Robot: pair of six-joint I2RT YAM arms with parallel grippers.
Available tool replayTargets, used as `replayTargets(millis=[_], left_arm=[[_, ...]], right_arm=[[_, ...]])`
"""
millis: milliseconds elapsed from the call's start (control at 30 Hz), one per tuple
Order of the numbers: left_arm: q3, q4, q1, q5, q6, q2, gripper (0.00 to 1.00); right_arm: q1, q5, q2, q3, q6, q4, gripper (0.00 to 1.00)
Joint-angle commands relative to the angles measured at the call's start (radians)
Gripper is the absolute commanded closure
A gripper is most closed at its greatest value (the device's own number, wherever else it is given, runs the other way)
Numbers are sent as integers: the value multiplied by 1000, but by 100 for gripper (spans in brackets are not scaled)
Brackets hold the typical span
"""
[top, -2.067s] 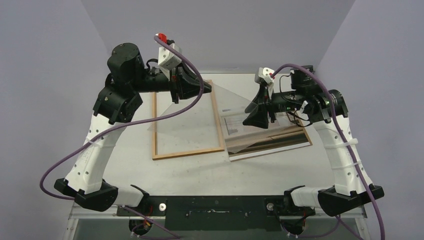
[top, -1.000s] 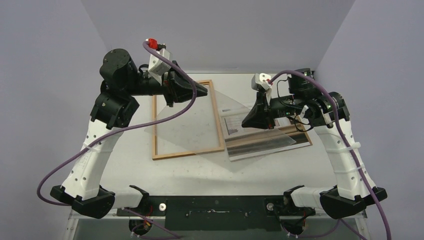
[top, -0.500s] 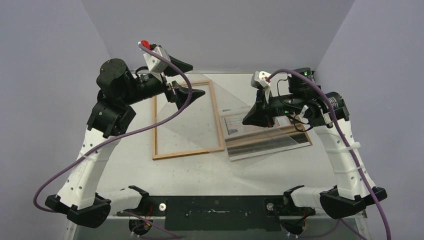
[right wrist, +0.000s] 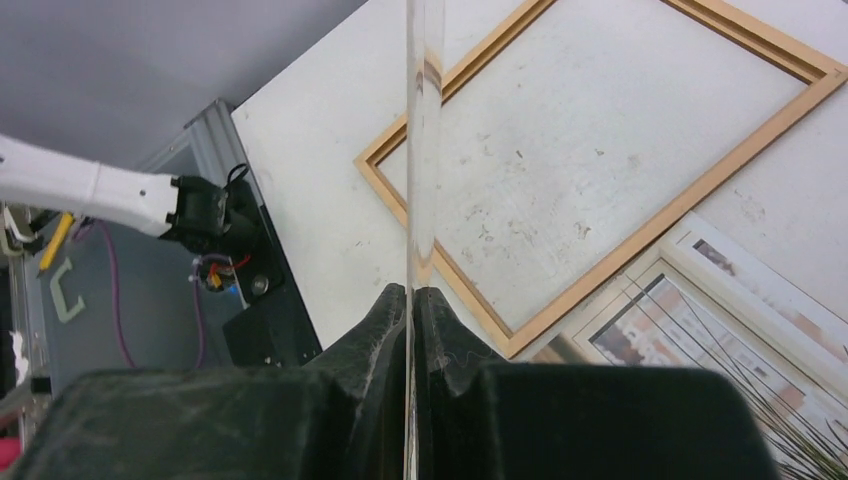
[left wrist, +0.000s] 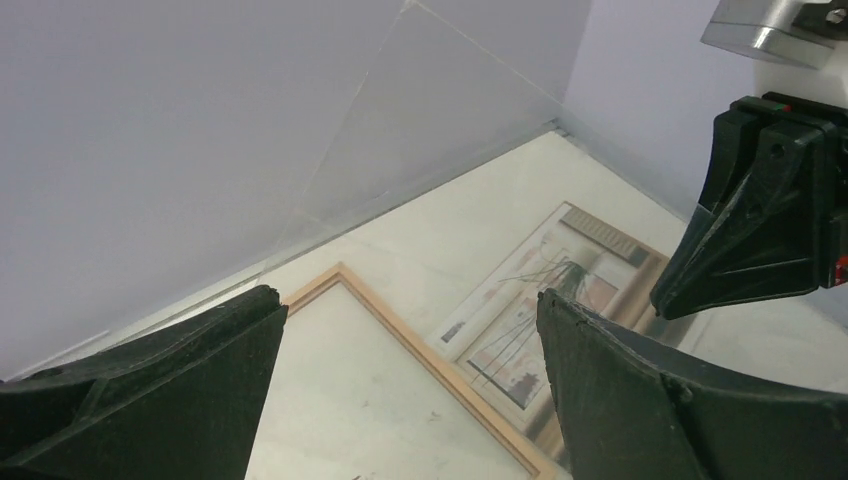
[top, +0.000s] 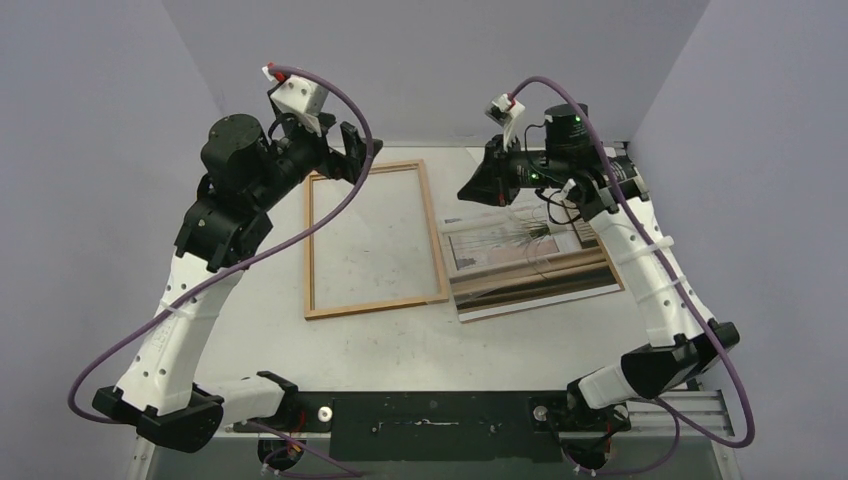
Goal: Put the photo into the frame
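Note:
The orange-brown wooden frame (top: 438, 235) lies flat on the table, left of centre, with bare tabletop inside it. The photo (top: 520, 240) of a grassy plant lies face up just right of the frame, also seen in the left wrist view (left wrist: 520, 325). My right gripper (top: 468, 192) hangs above the photo's far end, shut on a clear pane (right wrist: 418, 150) that stands edge-on between its fingers (right wrist: 411, 292). My left gripper (top: 352, 150) is open and empty, raised over the frame's far left corner (left wrist: 405, 298). The pane (left wrist: 440, 110) shows faintly in that view.
A brown panel (top: 540, 285) shows under the photo's near edge. Grey walls close the table's back and sides. The arm bases and a black bar (top: 430, 410) sit at the near edge. A purple cable (top: 330, 215) from the left arm droops over the frame.
My left gripper opened, let go of the clear pane and drew back. My right gripper shut on the pane and moved it toward the back.

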Motion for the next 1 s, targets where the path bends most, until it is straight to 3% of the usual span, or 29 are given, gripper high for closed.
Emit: replayTargets(millis=[0, 167, 267, 433, 633, 767, 967], left_arm=[[24, -11, 14, -203, -6, -9, 3], [75, -77, 46, -350, -34, 68, 3], [93, -133, 114, -363, -124, 142, 3], [59, -180, 280, -233, -285, 251, 3], [-96, -138, 461, -91, -401, 312, 6], [-196, -128, 543, -25, -406, 359, 10], [-283, -135, 630, 44, -383, 431, 15]], right_arm=[[7, 58, 42, -17, 222, 288, 100], [6, 83, 203, 39, 374, 403, 100], [5, 118, 307, 76, 544, 478, 100], [-1, 162, 461, 105, 876, 595, 100], [7, 191, 537, 76, 1097, 672, 100], [20, 217, 548, 31, 1201, 776, 100], [56, 266, 568, 77, 1247, 753, 100]])
